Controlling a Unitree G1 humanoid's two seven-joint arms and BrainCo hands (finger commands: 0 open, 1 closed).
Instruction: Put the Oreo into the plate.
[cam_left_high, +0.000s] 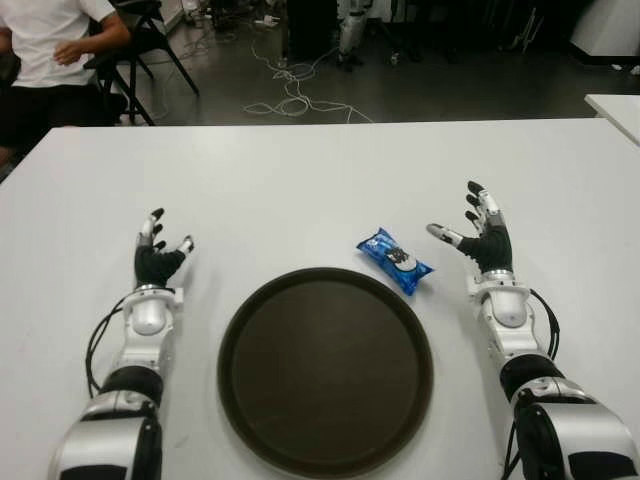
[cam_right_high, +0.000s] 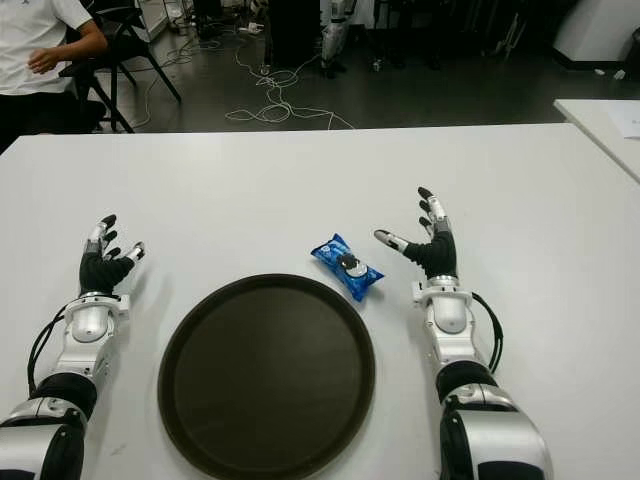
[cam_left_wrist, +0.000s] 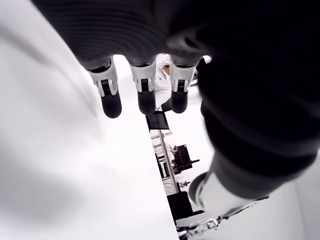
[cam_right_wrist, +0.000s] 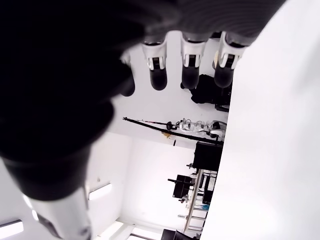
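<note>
The blue Oreo pack (cam_left_high: 395, 260) lies slanted on the white table (cam_left_high: 300, 180), just past the brown plate (cam_left_high: 325, 370). The right hand (cam_left_high: 482, 235), open and empty, is nearer. The left hand (cam_left_high: 158, 255), also open, shows left of the plate.

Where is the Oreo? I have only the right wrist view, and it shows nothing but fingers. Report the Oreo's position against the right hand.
Observer: The Oreo pack lies on the table, left of the open right hand and apart from it.
Operator: Give me the plate.
Observer: The plate sits nearer the robot, with the pack by its far right rim, outside it.
Operator: Report the left hand.
Observer: The left hand shows left of the plate, open, holding nothing.
</note>
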